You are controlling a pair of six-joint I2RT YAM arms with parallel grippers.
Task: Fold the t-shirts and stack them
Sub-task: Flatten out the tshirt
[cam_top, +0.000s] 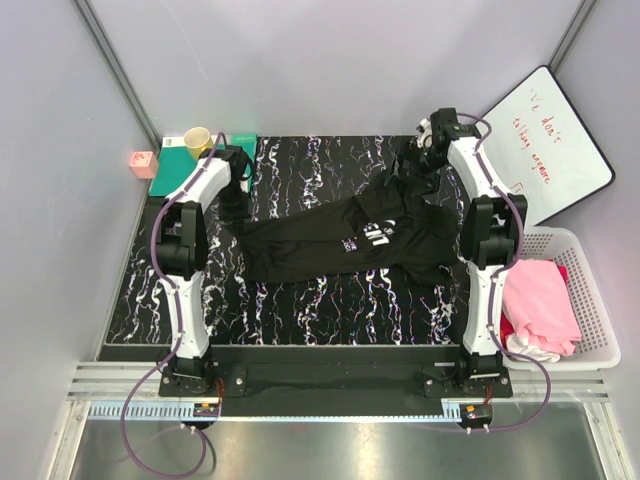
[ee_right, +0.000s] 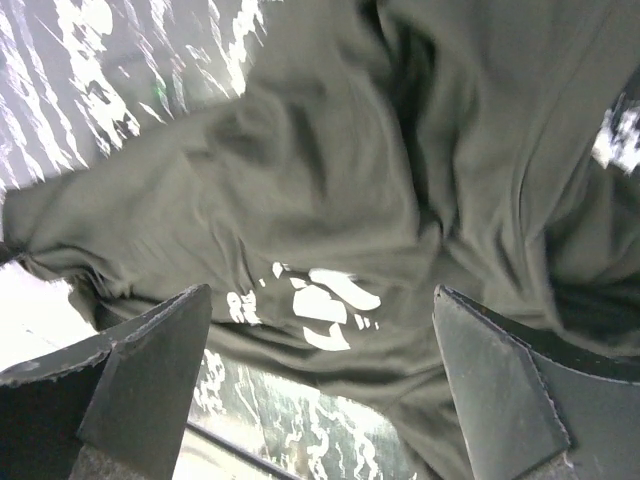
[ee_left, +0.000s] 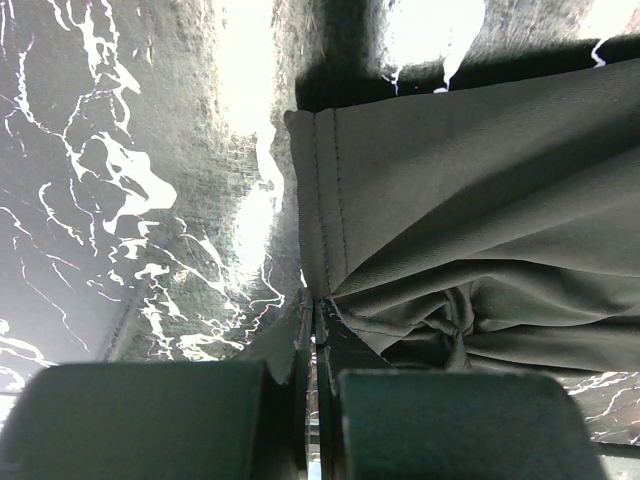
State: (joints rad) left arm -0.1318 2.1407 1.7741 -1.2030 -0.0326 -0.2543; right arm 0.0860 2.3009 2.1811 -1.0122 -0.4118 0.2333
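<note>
Left end effector (ee_left: 315,318): fingers pressed together, pinching the stitched hem corner of the black t-shirt (cam_top: 360,240). Right end effector (ee_right: 320,300): fingers spread wide, holding nothing, hovering over the chest, with the white lettering (ee_right: 318,305) in front of it. The shirt lies rumpled on the tabletop (cam_top: 300,300), strung out from the left end effector toward the right one. The pink t-shirt (cam_top: 540,300) and white t-shirt (cam_top: 535,347) sit in the basket (cam_top: 592,262), outboard of the right end effector.

The step looks like flattening before the first fold. Suggest using the left pinch as anchor. The right one should grab an edge or seam, not the mid-panel bunch, then pull away from the left end effector with light tension so the creases drop out. Go low, since lifting would likely drag the whole shirt.

Cloth: thin matte knit, limp, double-stitched hem, deep twisted folds just beside the left pinch. Tabletop: glossy black marbling with white veins, so shirt edges are hard to pick out against it.
</note>
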